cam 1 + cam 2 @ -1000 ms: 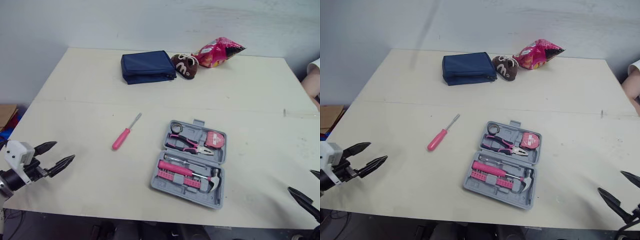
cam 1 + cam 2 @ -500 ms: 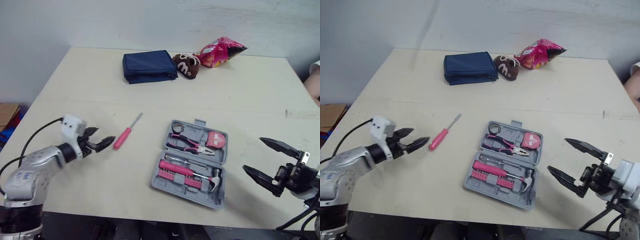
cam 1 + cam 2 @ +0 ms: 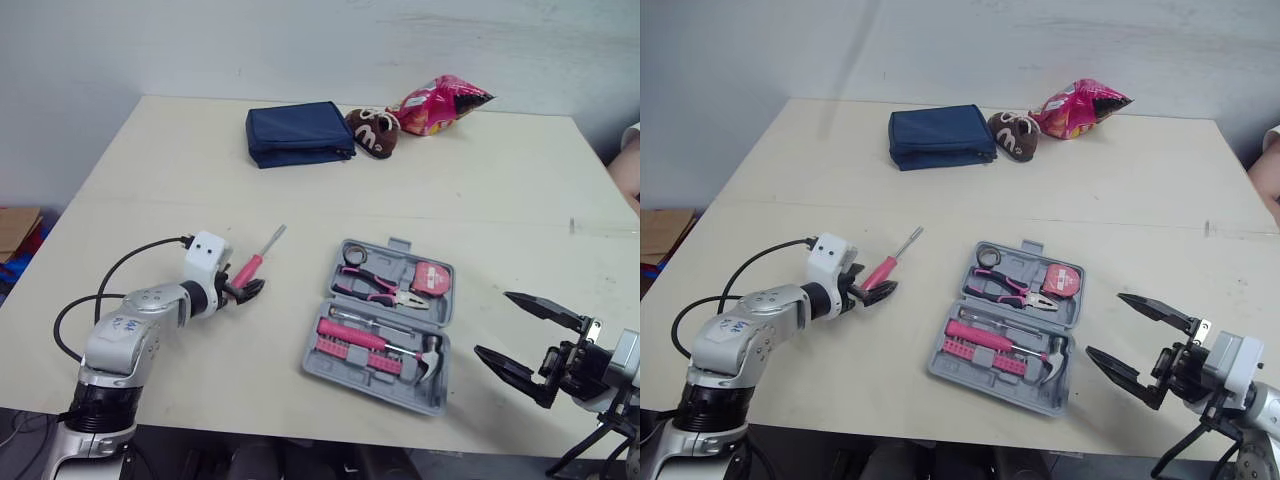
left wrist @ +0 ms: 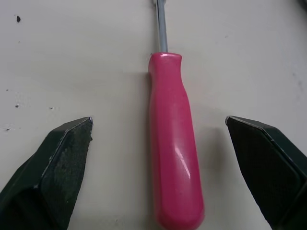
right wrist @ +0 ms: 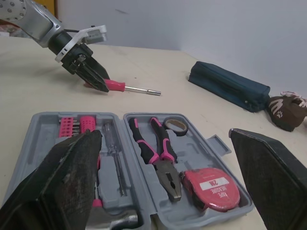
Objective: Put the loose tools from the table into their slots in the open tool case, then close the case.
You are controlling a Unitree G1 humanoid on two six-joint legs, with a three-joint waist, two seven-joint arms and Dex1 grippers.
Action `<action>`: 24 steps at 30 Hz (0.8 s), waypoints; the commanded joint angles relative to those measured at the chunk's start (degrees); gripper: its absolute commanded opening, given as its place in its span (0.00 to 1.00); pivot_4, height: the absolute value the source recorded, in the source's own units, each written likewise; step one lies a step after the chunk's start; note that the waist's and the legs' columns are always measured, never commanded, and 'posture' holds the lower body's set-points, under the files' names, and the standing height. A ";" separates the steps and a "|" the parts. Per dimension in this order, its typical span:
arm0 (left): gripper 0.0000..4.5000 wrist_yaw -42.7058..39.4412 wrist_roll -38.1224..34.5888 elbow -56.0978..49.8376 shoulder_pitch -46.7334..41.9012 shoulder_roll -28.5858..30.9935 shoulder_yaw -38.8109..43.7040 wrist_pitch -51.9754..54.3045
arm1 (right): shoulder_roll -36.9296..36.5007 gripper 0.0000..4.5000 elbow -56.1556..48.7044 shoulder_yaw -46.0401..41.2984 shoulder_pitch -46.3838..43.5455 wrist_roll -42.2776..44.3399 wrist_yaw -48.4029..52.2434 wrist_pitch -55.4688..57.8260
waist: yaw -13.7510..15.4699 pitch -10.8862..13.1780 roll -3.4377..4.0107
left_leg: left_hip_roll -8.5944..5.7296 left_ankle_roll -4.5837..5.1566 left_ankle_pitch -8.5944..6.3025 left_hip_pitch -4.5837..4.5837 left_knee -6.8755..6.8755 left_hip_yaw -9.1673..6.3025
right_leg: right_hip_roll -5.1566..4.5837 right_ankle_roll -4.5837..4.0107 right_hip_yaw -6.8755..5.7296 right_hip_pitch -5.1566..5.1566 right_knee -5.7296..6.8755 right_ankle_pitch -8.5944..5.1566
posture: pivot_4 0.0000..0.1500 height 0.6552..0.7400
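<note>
Screwdriver [image 4: 175, 158] lies loose on desk, left of open tool case [image 3: 400, 392] near front edge. Left gripper [image 4: 159, 120] open wide, fingers straddling the pink handle, not touching. Right gripper [image 3: 492, 323] open, empty, right of case.

screwdriver [image 3: 251, 267] left of tool case [image 3: 436, 396]; pouch [image 3: 297, 133] behind both, on table [image 3: 500, 180]

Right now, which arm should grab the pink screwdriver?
Left. The left pincer is open astride the handle of the pink screwdriver; the right pincer, also open, hangs past the tool case, away from it.
</note>
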 commanded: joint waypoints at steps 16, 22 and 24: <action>0.12 -38.66 -0.89 -1.94 -2.04 9.48 -3.48 -36.48 | -2.96 1.00 -7.88 -6.18 8.08 2.65 -0.63 3.68 | 0.06 0.02 -0.01 | 0.01 -0.09 0.07 -0.12 -0.06 -0.02 | 0.05 -0.04 -0.01 -0.10 -0.04 0.02 | 1.00 1.00; 0.12 -48.98 -1.75 -11.53 -5.48 13.13 -14.00 -32.09 | -3.99 1.00 -9.56 -8.87 11.97 3.44 0.39 5.31 | 0.07 -0.01 0.04 | 0.01 -0.11 0.04 -0.08 -0.30 0.03 | 0.03 -0.03 0.01 0.00 -0.31 -0.01 | 1.00 1.00; 0.12 -48.20 -0.62 -13.86 -8.02 12.49 -17.97 -27.09 | -3.94 1.00 -10.27 -9.28 12.87 3.61 0.50 5.95 | 0.06 -0.01 0.03 | 0.01 -0.11 0.05 -0.12 -0.28 0.01 | 0.06 -0.03 0.02 -0.04 -0.29 -0.01 | 1.00 1.00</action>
